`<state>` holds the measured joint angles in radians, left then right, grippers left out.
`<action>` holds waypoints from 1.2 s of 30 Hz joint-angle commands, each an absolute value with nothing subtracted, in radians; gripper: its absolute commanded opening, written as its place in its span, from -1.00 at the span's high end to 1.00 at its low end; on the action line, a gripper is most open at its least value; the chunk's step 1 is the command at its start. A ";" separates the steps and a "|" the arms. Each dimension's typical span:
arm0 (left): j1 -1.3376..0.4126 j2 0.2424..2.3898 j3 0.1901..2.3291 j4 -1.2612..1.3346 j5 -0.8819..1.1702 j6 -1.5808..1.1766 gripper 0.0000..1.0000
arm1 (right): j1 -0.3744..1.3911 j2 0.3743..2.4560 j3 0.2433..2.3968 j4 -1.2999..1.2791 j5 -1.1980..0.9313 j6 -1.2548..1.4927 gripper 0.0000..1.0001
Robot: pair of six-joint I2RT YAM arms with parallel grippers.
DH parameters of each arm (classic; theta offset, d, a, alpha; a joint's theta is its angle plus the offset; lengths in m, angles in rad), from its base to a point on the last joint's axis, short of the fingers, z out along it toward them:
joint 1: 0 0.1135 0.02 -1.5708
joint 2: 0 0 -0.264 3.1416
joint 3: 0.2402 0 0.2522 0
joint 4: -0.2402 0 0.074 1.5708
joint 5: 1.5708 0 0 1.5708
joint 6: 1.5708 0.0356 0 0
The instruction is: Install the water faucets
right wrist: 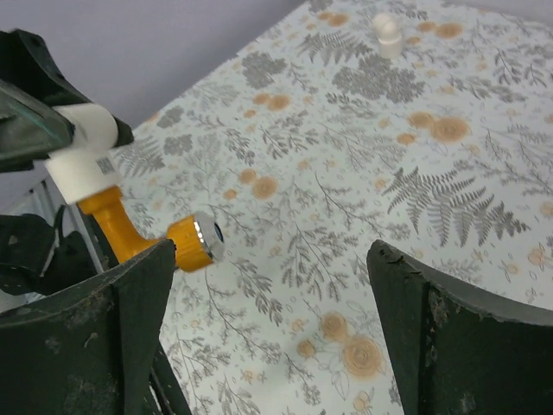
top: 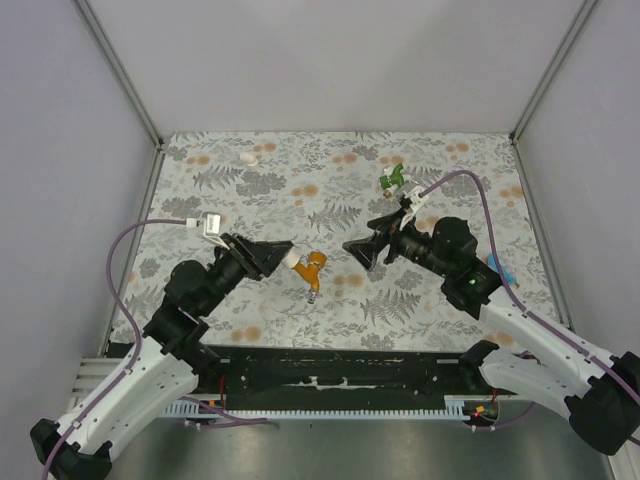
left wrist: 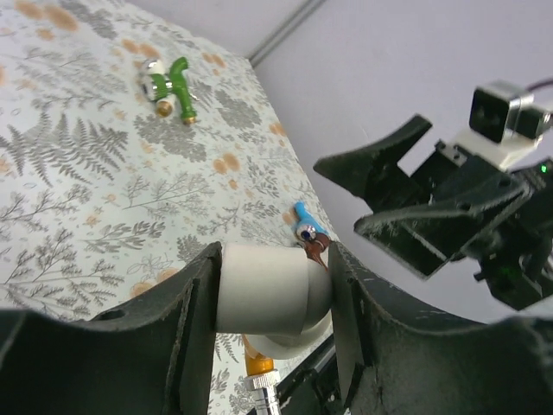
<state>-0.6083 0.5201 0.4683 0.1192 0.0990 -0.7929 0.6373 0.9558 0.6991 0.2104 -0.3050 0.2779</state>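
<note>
Top external view shows the left gripper (top: 285,257) clamped on the white collar at the butt of the orange faucet (top: 311,270). The orange body sticks out past its fingertips, toward the right gripper (top: 358,248). That gripper faces it from just beyond the spout end, jaws wide apart and holding nothing.

From the left wrist we see the white collar (left wrist: 263,298) pinched between the 2 pads, with the orange stem dropping below them. From the right wrist the faucet appears to hang clear of the table (right wrist: 484,104), though the angle makes that hard to confirm.

We judge the piece light and rigid, hard plastic with a chrome spout tip (right wrist: 207,243). The round, smooth collar could twist in the pads under side load. The chrome tip looks slick too. A second hold would sit best across the orange stem, between collar and tip.

The other 4 faucets are down on the table. The green faucet (top: 393,179) lies beyond the right gripper. The blue faucet (left wrist: 304,220) and dark red faucet (left wrist: 317,249) touch each other behind that gripper, beside its arm.
</note>
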 commanded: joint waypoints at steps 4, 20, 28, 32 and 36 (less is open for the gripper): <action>-0.611 0.526 0.488 0.083 -0.068 -0.950 0.96 | 0.637 1.011 0.699 0.039 -0.253 0.230 -0.96; -0.609 0.535 0.451 0.083 -0.176 -1.063 0.96 | 0.637 1.063 0.603 0.220 -0.293 0.276 -0.96; -0.609 0.558 0.437 0.141 -0.186 -1.124 0.96 | 0.731 1.003 0.565 0.348 -0.309 0.108 -0.93; -0.609 0.571 0.434 0.175 -0.181 -1.150 0.96 | 0.897 0.976 0.520 0.415 -0.178 -0.093 -0.93; -0.609 0.574 0.437 0.190 -0.167 -1.164 0.96 | 0.988 0.982 0.500 0.479 -0.126 -0.185 -0.94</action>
